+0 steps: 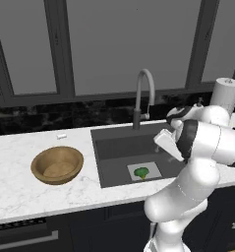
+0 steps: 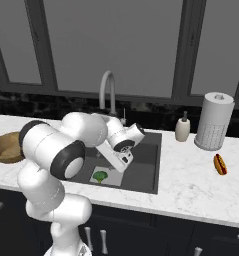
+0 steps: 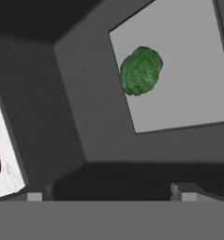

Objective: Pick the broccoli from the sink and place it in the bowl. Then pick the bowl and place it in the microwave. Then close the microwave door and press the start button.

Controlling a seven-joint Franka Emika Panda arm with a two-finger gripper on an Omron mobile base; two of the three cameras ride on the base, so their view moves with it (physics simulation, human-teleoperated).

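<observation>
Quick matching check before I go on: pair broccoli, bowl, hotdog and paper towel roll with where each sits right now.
1 broccoli
2 bowl
3 hotdog
4 paper towel roll

A lying flat on the counter right of the sink
B standing upright at the back of the counter, right of the sink
C on a pale square patch on the sink floor
D on the counter left of the sink

Pairs: 1-C, 2-D, 3-A, 4-B

White marble counter (image 1: 20, 192) carries the wooden bowl (image 1: 57, 165), paper towel roll (image 2: 214, 121), soap bottle (image 2: 182, 128) and hotdog (image 2: 220, 164).
</observation>
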